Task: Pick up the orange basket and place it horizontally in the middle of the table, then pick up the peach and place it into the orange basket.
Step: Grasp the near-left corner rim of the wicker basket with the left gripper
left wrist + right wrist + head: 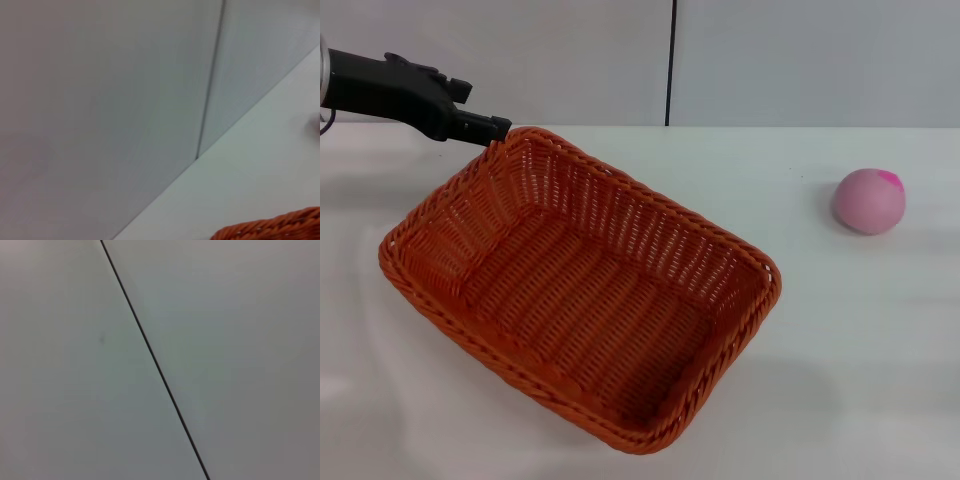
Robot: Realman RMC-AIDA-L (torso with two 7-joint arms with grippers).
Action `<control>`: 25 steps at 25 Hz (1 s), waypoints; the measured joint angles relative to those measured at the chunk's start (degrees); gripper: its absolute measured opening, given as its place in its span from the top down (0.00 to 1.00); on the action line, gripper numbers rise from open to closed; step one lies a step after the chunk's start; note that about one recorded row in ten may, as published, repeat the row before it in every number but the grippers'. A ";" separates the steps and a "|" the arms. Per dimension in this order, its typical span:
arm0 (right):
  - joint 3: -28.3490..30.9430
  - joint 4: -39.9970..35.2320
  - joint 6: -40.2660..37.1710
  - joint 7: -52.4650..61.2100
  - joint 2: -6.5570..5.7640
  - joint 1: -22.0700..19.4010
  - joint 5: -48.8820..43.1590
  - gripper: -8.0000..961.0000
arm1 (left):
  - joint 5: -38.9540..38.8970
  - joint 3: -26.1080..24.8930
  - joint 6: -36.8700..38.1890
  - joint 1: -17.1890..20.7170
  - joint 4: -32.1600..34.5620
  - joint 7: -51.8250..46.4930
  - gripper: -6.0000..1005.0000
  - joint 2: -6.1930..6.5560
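Observation:
The orange basket (590,290) lies diagonally across the white table (860,330), its long side running from far left to near right. My left gripper (498,130) reaches in from the upper left and hangs open by the braided rim at the basket's far corner. A strip of that rim (280,227) shows in the left wrist view. The peach (869,200), pale pink with a magenta patch, rests on the table to the right, well apart from the basket. My right gripper is out of view.
A pale wall with a dark vertical seam (670,60) stands behind the table's far edge. The right wrist view holds only this wall and its seam (155,365). Bare tabletop lies between the basket and the peach.

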 joint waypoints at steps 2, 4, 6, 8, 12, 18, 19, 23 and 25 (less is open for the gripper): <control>0.05 0.00 0.84 0.01 0.00 -0.07 0.08 0.32 | 0.13 0.53 -1.02 0.20 -0.18 -0.01 0.28 -0.01; 0.08 0.00 0.98 0.01 0.00 -0.11 0.10 0.32 | 0.20 0.83 -1.70 0.33 -0.51 -0.02 0.29 -0.01; 0.14 0.00 1.05 0.01 0.00 -0.16 0.20 0.32 | 0.31 1.00 -2.09 0.35 -1.04 -0.02 0.30 0.04; 0.17 0.00 1.05 0.01 0.00 -0.19 0.28 0.32 | 1.70 1.47 -3.01 0.37 -2.42 -0.04 0.30 0.12; 0.16 0.00 1.11 0.01 0.00 -0.04 0.32 0.32 | 3.90 1.53 -3.99 0.04 -3.94 -0.61 0.32 -0.02; 0.01 0.04 1.63 0.01 0.00 0.31 0.36 0.32 | 4.17 1.93 -4.98 -0.08 -6.03 -0.61 0.34 0.03; 0.02 0.06 1.77 0.01 0.00 0.32 0.36 0.32 | 4.37 2.20 -5.18 -0.11 -6.37 -0.61 0.34 0.03; 0.16 0.08 2.41 0.01 0.01 0.34 0.39 0.32 | 5.29 3.36 -5.88 -0.15 -7.35 -0.74 0.36 0.03; 0.17 0.09 2.59 0.01 0.01 0.35 0.43 0.32 | 6.05 4.61 -6.33 -0.39 -8.48 -0.99 0.37 -0.04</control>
